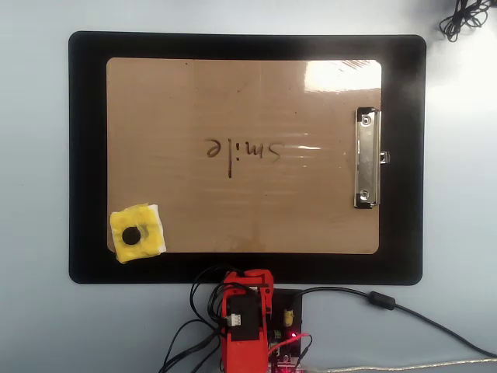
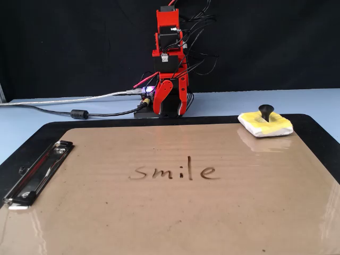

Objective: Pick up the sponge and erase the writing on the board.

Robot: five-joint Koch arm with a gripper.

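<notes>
Sponge (image 1: 137, 234) was what my eye went to, yet I'll take the scene from its biggest piece down. The pale blue counter (image 1: 35, 326) carried everything. On it lay a black mat (image 1: 87, 140) with rounded corners, and on the mat rested the board (image 1: 233, 101), a glossy tan clipboard filling most of the mat. In the overhead view its silver clip (image 1: 367, 158) sat at the right side; in the fixed view (image 2: 37, 172) the same clip lay at the left. The red arm (image 2: 169, 58) stood folded upright on its base just beyond the mat's edge, well apart from the board's middle, with black cables (image 1: 404, 307) trailing off across the counter. Its end effector (image 2: 170, 109) hung pointing down in front of the base, and in the fixed view the two red fingers (image 2: 161, 95) stood spread with a dark gap between them, holding nothing. The sponge, a small yellow square with a white edge layer and a black round knob (image 2: 265, 111), lay flat on the board's corner nearest the arm, at lower left in the overhead view, partly overhanging onto the mat. The writing (image 1: 242, 151), the word "smile" in thin dark marker, sat untouched near the board's centre, well apart from the sponge.
</notes>
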